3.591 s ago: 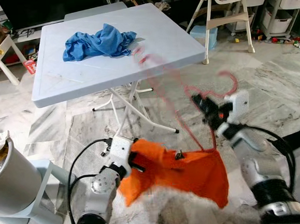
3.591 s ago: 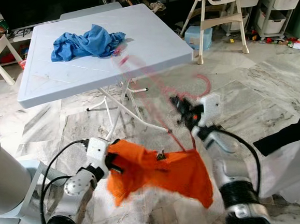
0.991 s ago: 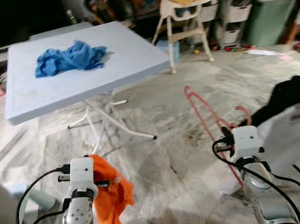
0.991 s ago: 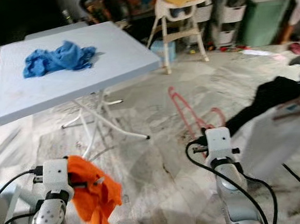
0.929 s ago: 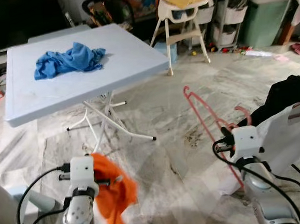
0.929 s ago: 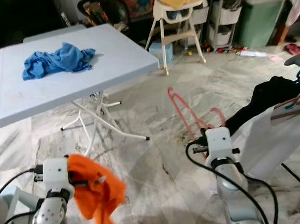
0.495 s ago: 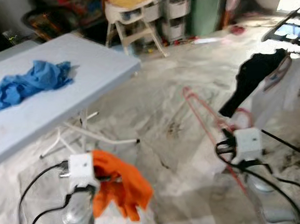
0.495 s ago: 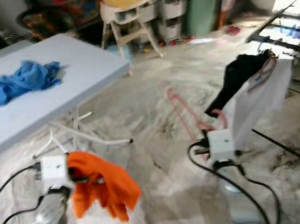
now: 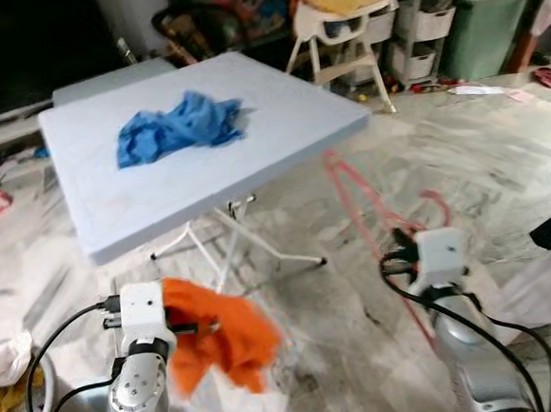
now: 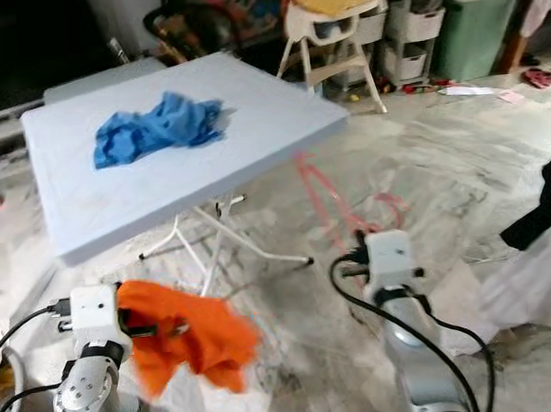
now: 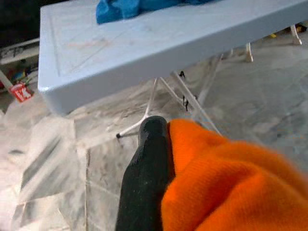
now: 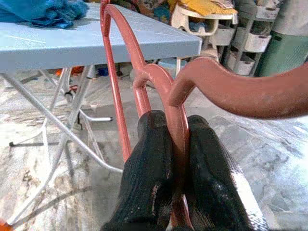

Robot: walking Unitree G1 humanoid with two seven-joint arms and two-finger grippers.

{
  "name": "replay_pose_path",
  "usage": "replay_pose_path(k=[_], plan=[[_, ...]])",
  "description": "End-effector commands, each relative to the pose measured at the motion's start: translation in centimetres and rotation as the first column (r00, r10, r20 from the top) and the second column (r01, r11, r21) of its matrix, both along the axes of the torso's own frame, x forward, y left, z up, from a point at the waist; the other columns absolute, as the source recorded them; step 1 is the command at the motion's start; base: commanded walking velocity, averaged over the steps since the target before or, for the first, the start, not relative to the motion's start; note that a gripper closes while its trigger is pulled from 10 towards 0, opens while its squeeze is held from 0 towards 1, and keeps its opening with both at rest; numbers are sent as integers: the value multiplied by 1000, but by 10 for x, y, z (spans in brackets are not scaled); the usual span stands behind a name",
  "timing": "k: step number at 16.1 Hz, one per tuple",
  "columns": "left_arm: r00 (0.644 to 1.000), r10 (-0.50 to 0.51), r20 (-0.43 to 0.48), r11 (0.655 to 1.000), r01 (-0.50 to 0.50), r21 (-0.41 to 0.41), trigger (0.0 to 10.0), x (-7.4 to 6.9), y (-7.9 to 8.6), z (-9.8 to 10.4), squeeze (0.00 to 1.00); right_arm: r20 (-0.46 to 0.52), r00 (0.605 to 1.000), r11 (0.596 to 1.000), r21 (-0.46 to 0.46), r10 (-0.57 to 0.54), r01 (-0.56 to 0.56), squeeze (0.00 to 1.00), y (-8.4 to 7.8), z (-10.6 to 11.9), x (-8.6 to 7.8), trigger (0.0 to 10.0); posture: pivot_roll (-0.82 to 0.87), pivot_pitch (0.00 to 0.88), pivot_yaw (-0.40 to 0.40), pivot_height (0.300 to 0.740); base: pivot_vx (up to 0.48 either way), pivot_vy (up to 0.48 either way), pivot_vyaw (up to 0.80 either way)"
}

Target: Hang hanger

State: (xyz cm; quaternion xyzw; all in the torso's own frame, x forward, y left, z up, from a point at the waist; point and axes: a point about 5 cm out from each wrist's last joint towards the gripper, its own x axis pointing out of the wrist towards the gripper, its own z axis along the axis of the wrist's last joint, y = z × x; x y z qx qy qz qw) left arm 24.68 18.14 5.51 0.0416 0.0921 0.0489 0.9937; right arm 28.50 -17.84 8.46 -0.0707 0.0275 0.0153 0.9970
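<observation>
In the left eye view the right gripper (image 9: 400, 245) carries the red hanger (image 9: 371, 208) above the floor, beside the table (image 9: 105, 229); I judge the hanging not yet done, and no rail is visible. In the right wrist view its fingers (image 12: 149, 187) clamp the hanger's neck. In the left wrist view the left gripper (image 11: 159, 159) pinches an orange cloth (image 11: 231, 192), which hides one finger.

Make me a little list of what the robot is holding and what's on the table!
Left gripper: shut on the orange cloth
Right gripper: shut on the red hanger
Table: pale blue, folding legs
On the table: a crumpled blue cloth
Behind the table: a white high chair
Floor: marbled tiles
Hanger hung yet: no, it is in the gripper
</observation>
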Motion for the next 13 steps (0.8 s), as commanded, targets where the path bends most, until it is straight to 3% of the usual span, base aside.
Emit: replay_pose_path(k=[1,9,13], plan=[[1000,2,20,1000,-2,-5,10000,4,-3,5,0,4,1000,1000,-3,-8,8,0,-5,3,2,10000,-103,0,69,740,0,0,0],[999,28,17,999,-28,-33,10000,-3,-4,1,0,-13,998,999,-5,54,-54,0,6,2,10,10000,-76,0,32,740,0,0,0],[998,56,22,998,-56,-29,10000,2,-1,3,0,-23,997,997,-3,78,-78,0,14,0,13,10000,-64,0,-7,740,0,0,483]])
